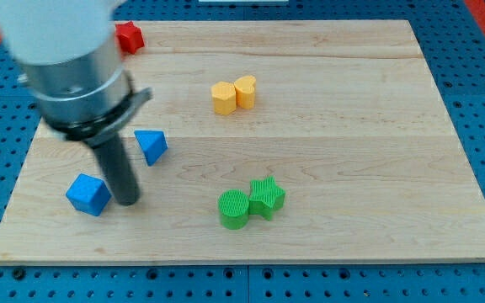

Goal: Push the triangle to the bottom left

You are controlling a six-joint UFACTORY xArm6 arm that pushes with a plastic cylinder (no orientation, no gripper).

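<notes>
The blue triangle point(151, 146) lies on the wooden board point(327, 168) at the view's left of centre. My tip point(127, 201) rests on the board just below and to the left of the triangle, a short gap apart from it. A blue cube point(87, 194) sits right beside the tip on its left, near the board's bottom left. The arm's grey body covers the view's top left.
A red block point(129, 37) sits at the top left corner, partly hidden by the arm. A yellow hexagon point(224, 98) touches a yellow heart-like block point(246, 90) at top centre. A green cylinder point(234, 209) touches a green star point(267, 197) at bottom centre.
</notes>
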